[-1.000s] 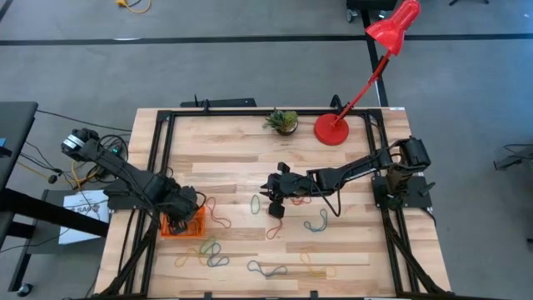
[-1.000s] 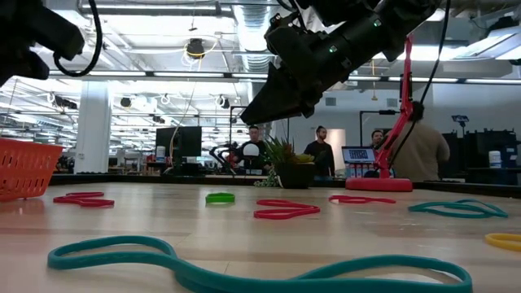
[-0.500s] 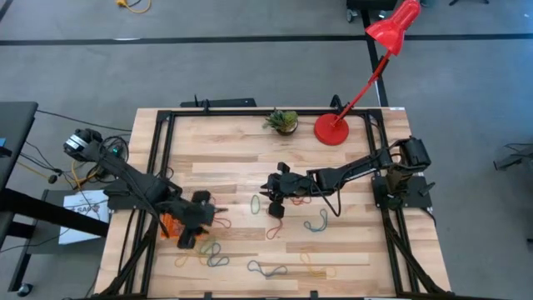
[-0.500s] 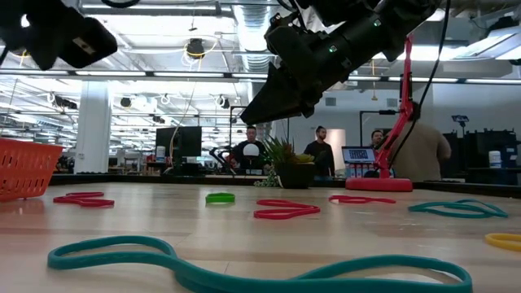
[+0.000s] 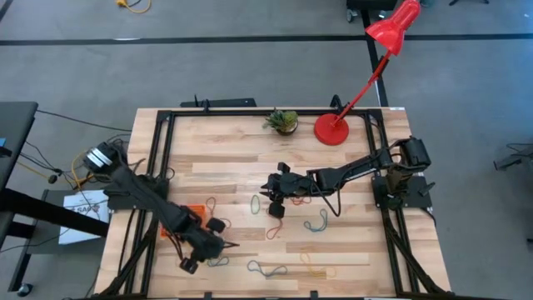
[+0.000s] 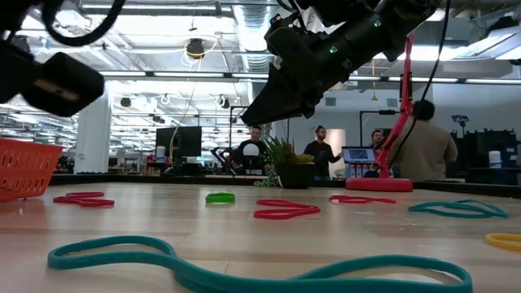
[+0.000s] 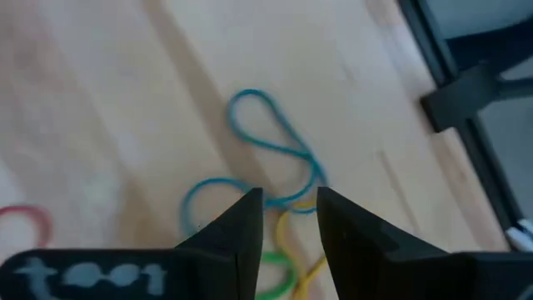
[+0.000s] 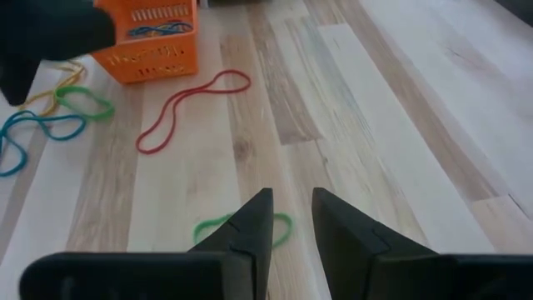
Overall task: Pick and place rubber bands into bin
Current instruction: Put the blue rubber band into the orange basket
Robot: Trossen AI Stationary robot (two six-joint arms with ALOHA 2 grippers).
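Observation:
My left gripper [image 5: 226, 245] hovers, narrowly open, above a tangle of rubber bands [image 5: 212, 257] near the table's near-left corner. In the left wrist view a blue band [image 7: 275, 142] lies past the fingertips, with yellow and green loops under them. The orange bin [image 5: 192, 209] sits beside the left arm, partly hidden by it, with blue bands inside it [image 8: 150, 29]. My right gripper [image 5: 270, 197] waits, narrowly open, above the table's middle, over a small green band [image 8: 283, 228]. More bands lie flat on the wood: green [image 5: 256, 202], red [image 5: 275, 231], teal [image 5: 316, 221].
A red lamp base [image 5: 331, 129] and a small potted plant [image 5: 283, 122] stand at the far edge. A black frame [image 5: 162, 158] borders the table. A grey-blue band [image 5: 266, 268] and a yellow one [image 5: 315, 265] lie near the near edge. People stand in the room behind [image 6: 423, 150].
My left gripper has swung from above the orange bin toward the table's near edge and to the right, ending over the tangle of bands. The bin and the bands have stayed where they were.

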